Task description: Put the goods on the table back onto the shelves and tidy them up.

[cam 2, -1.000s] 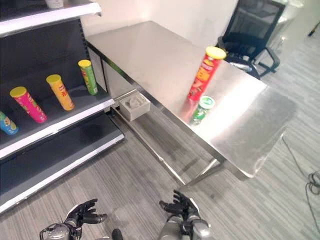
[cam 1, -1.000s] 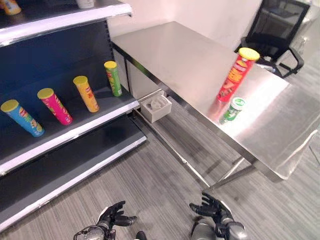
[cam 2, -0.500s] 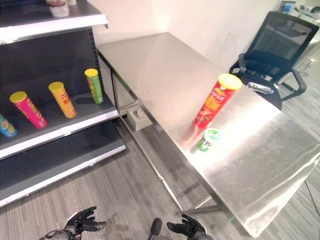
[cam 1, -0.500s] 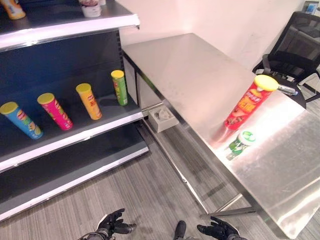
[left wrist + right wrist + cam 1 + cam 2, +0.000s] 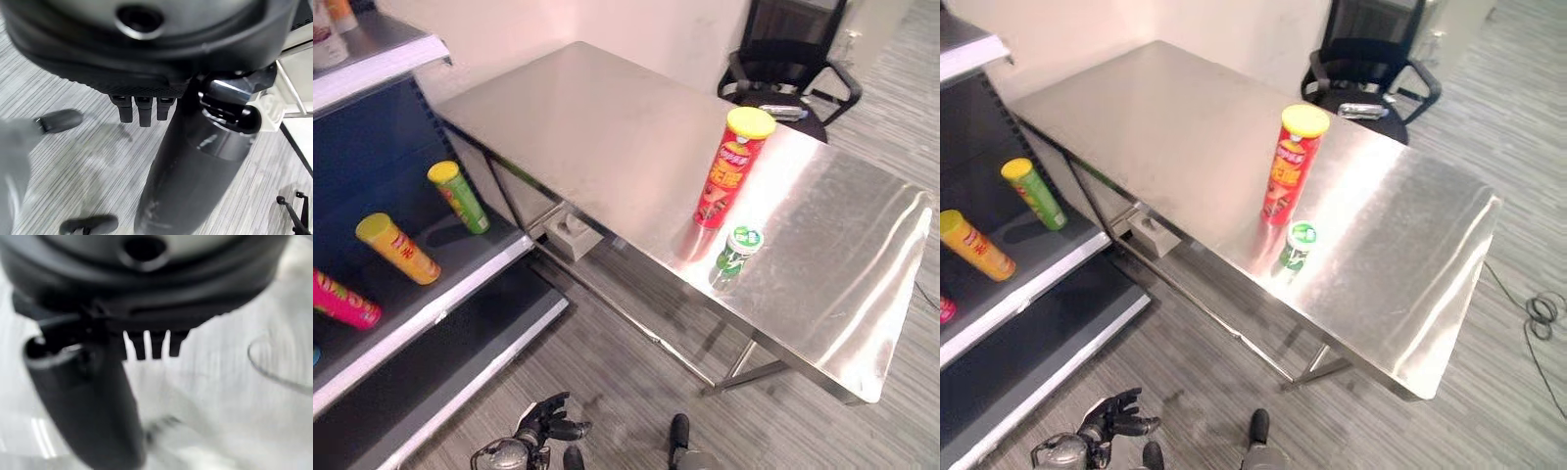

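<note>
Fingers of the left hand (image 5: 546, 423) were spread and relaxed, holding nothing, low over the floor (image 5: 636, 392) and well apart from the table (image 5: 578, 127). The right hand (image 5: 151, 345) was seen from its wrist only; its fingers hung straight and held nothing, as far as could be made out.

Two goods remained on the table: a red can (image 5: 732, 166) stood upright near the front edge, and a green can (image 5: 736, 253) stood just beside it, nearer that edge. Neither was grasped.

On the shelf (image 5: 440, 313) a green tube (image 5: 458, 196), a yellow tube (image 5: 396, 247) and a pink tube (image 5: 342, 302) stood upright in a row. Judged progress: both table items were still to be moved.

The pink tube was cut off at the frame edge. The items on the upper shelf (image 5: 372, 69) could not be identified.
</note>
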{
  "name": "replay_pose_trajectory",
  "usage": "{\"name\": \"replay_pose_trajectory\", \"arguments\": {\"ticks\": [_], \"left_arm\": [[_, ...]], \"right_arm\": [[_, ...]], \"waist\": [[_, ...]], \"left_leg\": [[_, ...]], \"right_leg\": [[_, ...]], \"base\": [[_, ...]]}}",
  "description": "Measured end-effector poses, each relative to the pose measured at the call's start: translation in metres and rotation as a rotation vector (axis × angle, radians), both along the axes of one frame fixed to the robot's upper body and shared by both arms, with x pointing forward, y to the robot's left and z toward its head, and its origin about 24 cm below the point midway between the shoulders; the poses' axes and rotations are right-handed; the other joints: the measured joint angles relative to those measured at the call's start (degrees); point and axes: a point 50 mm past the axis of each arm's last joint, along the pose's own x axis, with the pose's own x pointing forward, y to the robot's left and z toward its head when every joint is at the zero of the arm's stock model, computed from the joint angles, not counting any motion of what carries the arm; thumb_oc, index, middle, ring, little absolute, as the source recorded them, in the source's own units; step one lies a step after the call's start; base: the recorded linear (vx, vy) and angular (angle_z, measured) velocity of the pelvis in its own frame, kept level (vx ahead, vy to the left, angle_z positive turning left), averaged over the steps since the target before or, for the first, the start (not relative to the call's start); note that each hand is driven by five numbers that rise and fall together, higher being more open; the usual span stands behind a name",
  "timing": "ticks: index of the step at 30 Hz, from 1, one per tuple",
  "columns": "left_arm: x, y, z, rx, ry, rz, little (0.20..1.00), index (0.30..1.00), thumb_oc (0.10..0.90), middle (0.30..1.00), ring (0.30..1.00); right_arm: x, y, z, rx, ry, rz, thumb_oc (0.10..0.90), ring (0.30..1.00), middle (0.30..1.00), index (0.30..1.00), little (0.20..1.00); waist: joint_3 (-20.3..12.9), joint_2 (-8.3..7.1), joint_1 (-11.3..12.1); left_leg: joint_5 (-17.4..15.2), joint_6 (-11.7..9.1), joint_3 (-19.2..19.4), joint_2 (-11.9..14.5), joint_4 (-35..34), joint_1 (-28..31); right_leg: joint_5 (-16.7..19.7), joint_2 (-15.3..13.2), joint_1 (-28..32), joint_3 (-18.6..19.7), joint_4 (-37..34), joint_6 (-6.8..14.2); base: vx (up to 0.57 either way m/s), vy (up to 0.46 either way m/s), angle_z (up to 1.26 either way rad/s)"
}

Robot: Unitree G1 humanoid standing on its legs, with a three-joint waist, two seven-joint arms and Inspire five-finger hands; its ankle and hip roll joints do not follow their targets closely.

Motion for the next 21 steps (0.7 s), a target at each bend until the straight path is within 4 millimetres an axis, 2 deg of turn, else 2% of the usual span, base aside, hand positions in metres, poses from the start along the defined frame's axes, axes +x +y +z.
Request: {"name": "replay_pose_trajectory", "arguments": {"ticks": [3, 4, 5, 6, 7, 8, 9, 10, 11, 12, 13, 14, 17, 19, 20, 21], "left_arm": [[-0.002, 0.013, 0.004, 0.021, -0.013, 0.023, 0.9, 0.9, 0.8, 0.9, 0.9], [0.0, 0.017, 0.006, 0.027, -0.02, 0.025, 0.9, 0.9, 0.8, 0.9, 0.9], [0.0, 0.016, 0.005, 0.025, -0.017, 0.028, 0.9, 0.9, 0.8, 0.9, 0.9], [0.0, 0.013, 0.005, 0.016, -0.02, 0.026, 0.9, 0.9, 0.8, 0.9, 0.9], [-0.003, 0.011, 0.003, 0.01, -0.014, 0.027, 0.9, 0.9, 0.8, 0.9, 0.9], [-0.007, 0.01, 0.001, 0.006, -0.002, 0.031, 0.9, 0.9, 0.8, 0.9, 0.9], [-0.013, 0.007, -0.002, -0.003, 0.021, 0.039, 0.9, 0.9, 0.8, 0.9, 0.9], [-0.017, 0.004, -0.005, -0.008, 0.035, 0.042, 0.9, 0.9, 0.8, 0.9, 0.9], [-0.014, 0.003, -0.004, -0.012, 0.027, 0.038, 0.9, 0.9, 0.8, 0.9, 0.9], [-0.011, 0.001, -0.003, -0.014, 0.012, 0.023, 0.9, 0.9, 0.8, 0.9, 0.9], [-0.013, 0.001, -0.003, -0.011, 0.016, 0.012, 0.9, 0.9, 0.8, 0.9, 0.9], [-0.014, 0.0, -0.004, -0.009, 0.021, 0.002, 0.9, 0.9, 0.8, 0.9, 0.9], [-0.025, -0.001, -0.007, -0.014, 0.058, -0.022, 0.9, 0.9, 0.8, 0.9, 0.9], [-0.033, -0.001, -0.009, -0.019, 0.08, -0.028, 0.9, 0.9, 0.8, 0.9, 0.9], [-0.04, 0.001, -0.011, -0.025, 0.098, -0.024, 0.9, 0.9, 0.8, 0.9, 0.9], [-0.042, 0.004, -0.01, -0.018, 0.103, -0.029, 0.9, 0.9, 0.8, 0.9, 0.9]], "right_arm": [[-0.019, -0.046, 0.022, -0.131, 0.002, -0.172, 0.8, 0.9, 0.9, 0.9, 0.9], [-0.017, -0.07, 0.037, -0.199, -0.044, -0.258, 0.8, 0.9, 0.9, 0.9, 0.9], [-0.009, -0.105, 0.065, -0.336, -0.139, -0.332, 0.8, 0.9, 0.9, 0.9, 0.9], [0.002, -0.127, 0.092, -0.455, -0.228, -0.35, 0.8, 0.9, 0.9, 0.9, 0.9], [0.022, -0.143, 0.123, -0.568, -0.344, -0.312, 0.8, 0.9, 0.9, 0.9, 0.9], [0.045, -0.151, 0.153, -0.656, -0.453, -0.252, 0.8, 0.9, 0.9, 0.9, 0.9], [0.083, -0.151, 0.204, -0.788, -0.649, -0.111, 0.8, 0.9, 0.9, 0.9, 0.9], [0.108, -0.143, 0.241, -0.883, -0.8, 0.024, 0.8, 0.9, 0.9, 0.9, 0.9], [0.12, -0.136, 0.263, -0.954, -0.891, 0.111, 0.8, 0.9, 0.9, 0.9, 0.9], [0.15, -0.118, 0.305, -1.038, -1.051, 0.259, 0.8, 0.9, 0.9, 0.9, 0.9], [0.162, -0.103, 0.32, -1.055, -1.129, 0.338, 0.8, 0.9, 0.9, 0.9, 0.9], [0.171, -0.091, 0.332, -1.075, -1.21, 0.406, 0.8, 0.9, 0.9, 0.9, 0.9], [0.188, -0.035, 0.362, -1.039, -1.457, 0.655, 0.8, 0.9, 0.9, 0.9, 0.9], [0.192, -0.015, 0.367, -1.005, -1.533, 0.79, 0.8, 0.9, 0.9, 0.9, 0.9], [0.193, -0.007, 0.364, -0.97, -1.55, 0.85, 0.8, 0.9, 0.9, 0.9, 0.9], [0.194, -0.007, 0.359, -0.947, -1.548, 0.845, 0.8, 0.9, 0.9, 0.9, 0.9]], "waist": [[-0.3, 0.08, -0.6], [-0.4, -0.11, -0.8], [-0.8, 0.21, -1.0], [-0.8, 0.31, -1.1], [-0.9, 0.39, -1.8], [-0.9, 0.51, -2.7], [-1.1, 0.87, -3.7], [-1.3, 1.14, -4.3], [-1.5, 0.89, -4.2], [-2.1, -0.3, -3.5], [-2.8, -0.48, -2.9], [-3.2, -1.18, -1.8], [-4.3, -2.74, -0.5], [-5.1, -3.82, 0.5], [-5.8, -4.81, 2.3], [-6.0, -5.13, 2.6]], "left_leg": [[-0.6, 0.3, 0.9, -0.4, 0.0, 1.1], [-0.9, 0.2, 1.1, -0.7, 0.1, 2.0], [-1.3, 0.4, 1.2, -0.8, 0.0, 2.0], [-1.4, 0.5, 1.3, -1.0, 0.0, 2.4], [-1.6, 0.5, 1.4, -1.1, 0.0, 2.9], [-1.8, 0.5, 1.7, -1.1, 0.0, 3.5], [-2.0, 0.5, 2.6, -1.3, 0.0, 4.1], [-2.0, 0.5, 2.8, -1.3, 0.0, 4.2], [-2.0, 0.5, 2.8, -1.3, 0.0, 4.0], [-1.9, 0.3, 2.5, -0.9, 0.0, 3.8], [-1.7, 0.0, 2.5, -0.6, 0.0, 3.8], [-1.6, -0.1, 2.4, -0.2, 0.0, 3.6], [-1.2, -0.5, 1.8, 0.5, 0.0, 3.2], [-0.7, -0.5, 1.0, 0.6, 0.1, 2.9], [-0.4, -0.6, 0.4, 0.4, 0.3, 2.7], [-0.4, -0.5, -0.2, 0.2, 0.3, 2.5]], "right_leg": [[-0.2, -0.4, 0.8, 0.2, 0.0, 0.3], [-0.3, -0.5, 1.0, 0.3, 0.0, 0.5], [-0.3, -0.7, 1.4, 0.2, 0.0, 0.8], [-0.2, -0.7, 1.7, 0.3, 0.0, 0.9], [-0.2, -0.8, 2.1, 0.5, 0.0, 0.9], [-0.2, -0.7, 2.4, 0.8, 0.0, 1.0], [-0.1, -0.7, 2.5, 1.7, 0.0, 1.1], [-0.1, -0.9, 2.4, 1.9, 0.0, 1.1], [-0.1, -0.8, 2.3, 1.8, 0.0, 1.2], [-0.6, -0.5, 2.2, 1.6, 0.0, 1.6], [-0.8, -0.2, 2.1, 1.6, 0.0, 1.8], [-1.0, 0.0, 2.1, 1.5, -0.1, 1.7], [-1.2, 0.4, 2.1, 1.0, -0.4, 1.5], [-1.2, 0.4, 2.2, -0.3, -0.4, 1.5], [-0.9, 0.4, 2.4, -0.7, 0.0, 1.2], [-0.7, 0.1, 2.6, -1.4, 0.0, 1.0]], "base": [[0.04, 0.101, -0.12], [0.02, 0.087, -0.08], [0.03, 0.117, -0.09], [0.02, 0.102, -0.08], [0.0, 0.067, -0.1], [-0.01, 0.037, -0.21], [-0.01, 0.025, -0.24], [0.01, 0.007, -0.19], [0.0, 0.0, 0.0], [0.02, 0.003, 0.06], [0.0, 0.003, 0.06], [0.01, 0.002, 0.03], [0.01, -0.003, 0.11], [0.03, -0.001, 0.31], [0.03, 0.004, 0.32], [0.03, 0.003, 0.34]]}}
